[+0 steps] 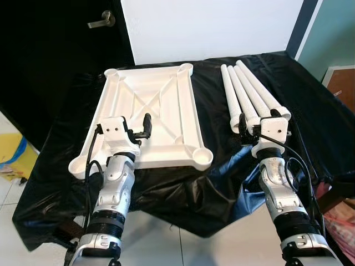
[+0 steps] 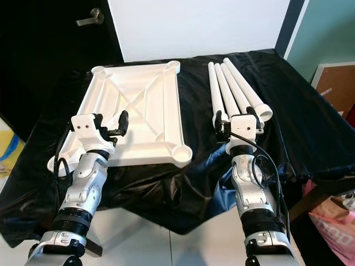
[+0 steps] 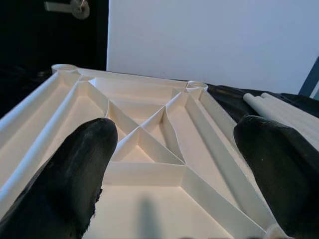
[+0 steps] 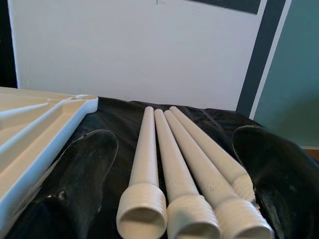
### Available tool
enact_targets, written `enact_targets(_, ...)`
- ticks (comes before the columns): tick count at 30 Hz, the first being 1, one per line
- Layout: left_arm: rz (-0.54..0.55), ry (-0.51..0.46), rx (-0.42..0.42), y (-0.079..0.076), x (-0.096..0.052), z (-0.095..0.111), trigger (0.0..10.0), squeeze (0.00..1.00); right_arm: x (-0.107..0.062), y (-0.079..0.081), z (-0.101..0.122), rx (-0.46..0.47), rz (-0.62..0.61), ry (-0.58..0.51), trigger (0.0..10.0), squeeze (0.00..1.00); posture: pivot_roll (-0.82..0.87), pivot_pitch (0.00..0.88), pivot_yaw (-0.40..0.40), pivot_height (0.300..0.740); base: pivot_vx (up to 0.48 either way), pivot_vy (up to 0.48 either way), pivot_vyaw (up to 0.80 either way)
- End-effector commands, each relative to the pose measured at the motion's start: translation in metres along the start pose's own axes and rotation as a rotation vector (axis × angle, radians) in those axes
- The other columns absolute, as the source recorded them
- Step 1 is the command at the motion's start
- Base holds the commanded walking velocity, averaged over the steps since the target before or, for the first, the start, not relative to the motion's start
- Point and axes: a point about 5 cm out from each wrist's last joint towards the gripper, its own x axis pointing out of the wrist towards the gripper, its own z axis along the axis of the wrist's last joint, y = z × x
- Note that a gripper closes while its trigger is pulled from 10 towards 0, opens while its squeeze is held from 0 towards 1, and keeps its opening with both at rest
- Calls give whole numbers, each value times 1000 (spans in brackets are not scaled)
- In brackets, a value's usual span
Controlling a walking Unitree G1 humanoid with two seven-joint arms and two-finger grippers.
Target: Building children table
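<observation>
- lying upside down on a black sheet [image 1: 183,194], the white tabletop [image 1: 166,119] shows its ribbed underside, with a round socket at each corner.
- one near socket [image 1: 202,157] sits at the corner closest to the legs, by the sheet's front edge.
- four white legs [image 1: 249,97] lie side by side on the sheet to the right of the tabletop, well apart from it, their threaded ends toward the robot.
- the left gripper [image 1: 138,128] hovers over the near-left part of the tabletop; in the left wrist view its two black fingers [image 3: 75,174] stand wide apart with ribs between them and nothing held.
- the right gripper [image 1: 250,126] sits just at the near ends of the legs; in the right wrist view its fingers [image 4: 75,184] are spread wide on either side of the leg ends, not closed on any leg.
- the left gripper does not touch the plastic; whether the right gripper touches it cannot be told.
- a white wall [image 1: 211,27] stands behind the table, a dark door with a metal handle [image 1: 101,21] to the left.
- the floor [image 1: 161,244] below is pale tile, with a yellow and blue bag [image 1: 14,158] at the left edge.
</observation>
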Motion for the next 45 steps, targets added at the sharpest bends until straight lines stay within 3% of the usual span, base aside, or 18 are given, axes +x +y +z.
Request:
enact_targets(1,-111,-1,-1,-5,0,-1,10000,0,1,1,-1,4,-2,1,10000,0,-126,0,20,740,277,0,0)
enact_targets(14,-99,-19,-9,-6,5,2,10000,0,10,-1,3,3,-18,-12,10000,0,-129,0,17,740,277,0,0)
enact_targets(32,-116,-5,-46,-12,7,-3,10000,0,12,0,2,9,-27,-15,10000,0,-137,0,27,740,0,0,0)
enact_targets(45,-120,10,-53,-12,6,-6,10000,0,10,1,0,10,-28,-7,10000,0,-138,0,29,740,0,341,0)
